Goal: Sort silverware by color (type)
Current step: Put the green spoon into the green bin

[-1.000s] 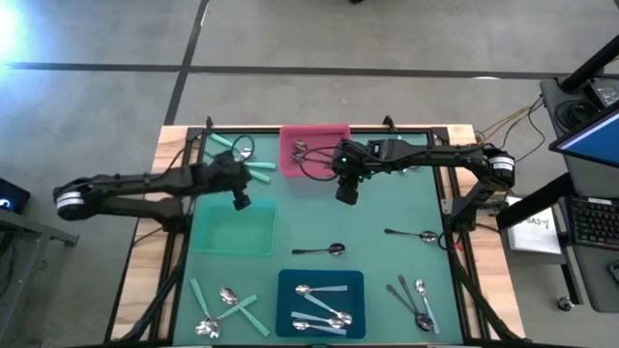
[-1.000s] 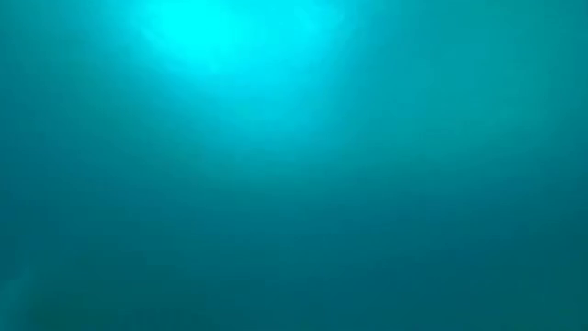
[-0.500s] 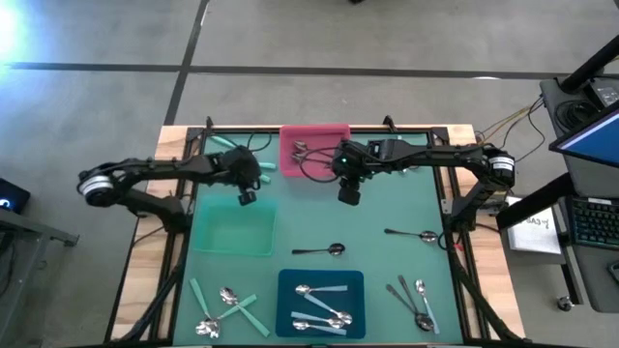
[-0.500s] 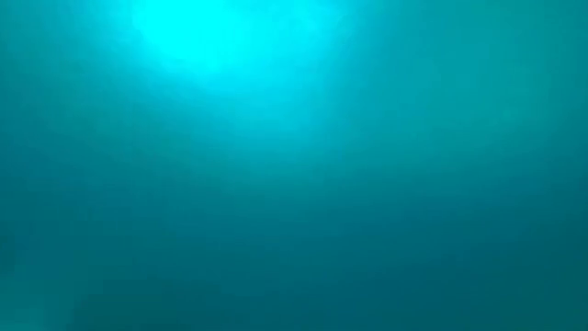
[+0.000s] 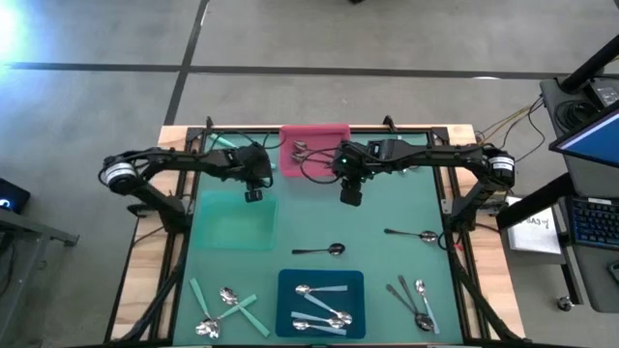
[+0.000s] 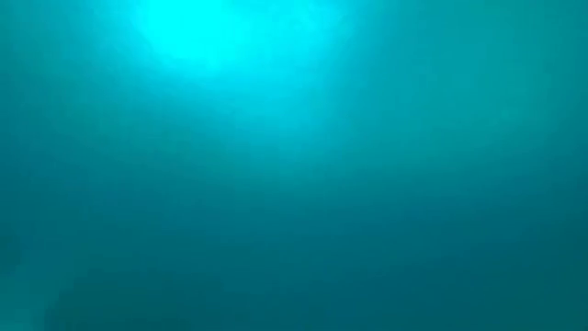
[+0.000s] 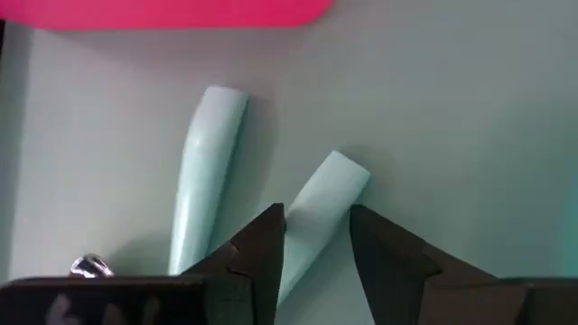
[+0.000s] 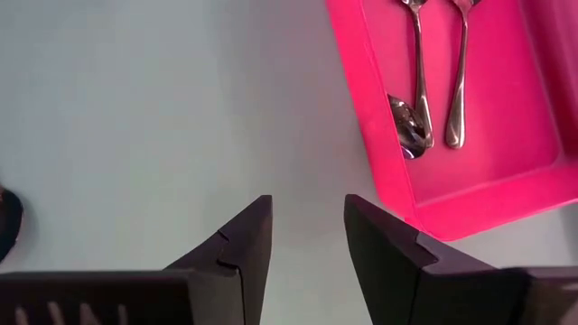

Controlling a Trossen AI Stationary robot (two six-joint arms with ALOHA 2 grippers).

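Two mint-green spoon handles lie on the teal mat near the pink tray (image 7: 181,11). My left gripper (image 7: 316,215) is open and low over them at the far left (image 5: 253,191). Its fingers stand on either side of one handle (image 7: 341,179); the other handle (image 7: 209,162) lies beside it. My right gripper (image 5: 350,195) is open, with nothing between its fingers (image 8: 307,217), above the mat by the pink tray's near edge (image 8: 470,212). Plain metal spoons (image 8: 420,81) lie in that tray. The low view shows only a teal blur.
A green tray (image 5: 232,230) lies just nearer than my left gripper. A blue tray (image 5: 290,285) with pale-blue spoons sits at the near edge. Loose spoons lie at mid-mat (image 5: 324,249), at the right (image 5: 411,234), near right (image 5: 414,304) and near left (image 5: 227,304).
My left gripper has left the green tray's far edge, going toward the table's far right and down, and its arm has swung in over the mint-green spoons. My right gripper has kept still.
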